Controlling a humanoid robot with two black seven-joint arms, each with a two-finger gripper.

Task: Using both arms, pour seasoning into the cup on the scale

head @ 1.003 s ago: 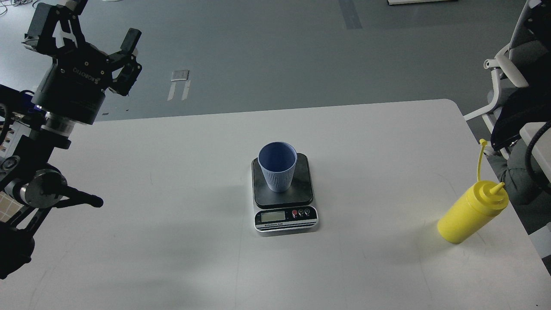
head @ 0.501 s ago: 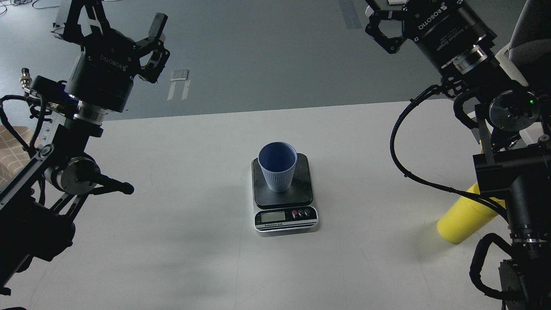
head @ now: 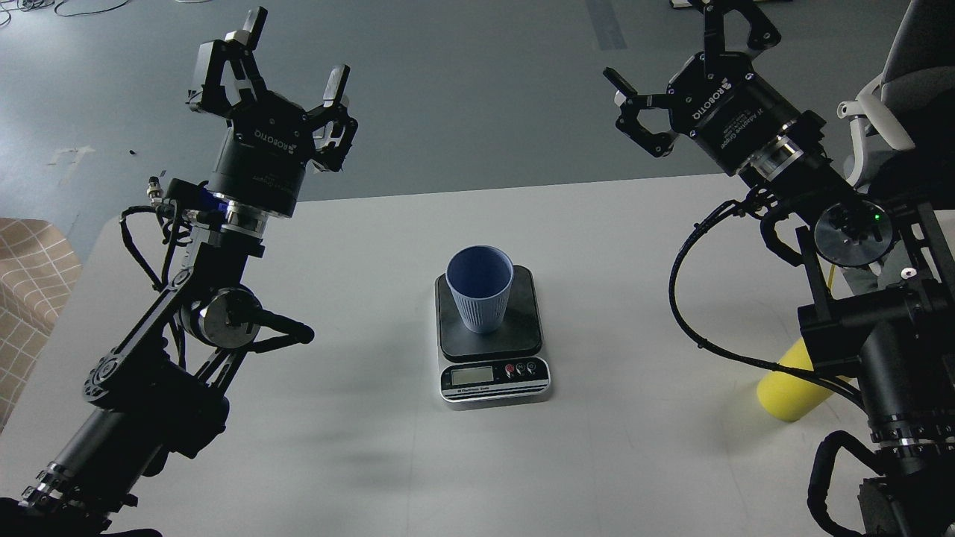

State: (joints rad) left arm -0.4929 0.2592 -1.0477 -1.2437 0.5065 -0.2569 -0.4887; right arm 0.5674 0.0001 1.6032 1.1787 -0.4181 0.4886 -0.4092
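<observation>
The light blue ribbed cup [head: 480,288] stands upright and empty on the dark platform of the small scale [head: 492,356] at the middle of the white table. The yellow seasoning bottle [head: 788,388] stands near the table's right edge; only its lower body shows, and my right arm hides the rest. My left gripper [head: 277,63] is raised over the table's far left edge, fingers spread and empty. My right gripper [head: 675,60] is raised beyond the far right edge, fingers spread and empty. Both are well away from the cup and the bottle.
The white table [head: 358,447] has a rounded far right corner. A white chair [head: 880,127] stands off the right side. A tan checked object [head: 30,276] lies off the left edge. Grey floor lies behind.
Both arms have swung inward over the table. My left gripper moved right, my right gripper moved down and left. The right arm now covers more of the yellow bottle. Cup and scale have not moved.
</observation>
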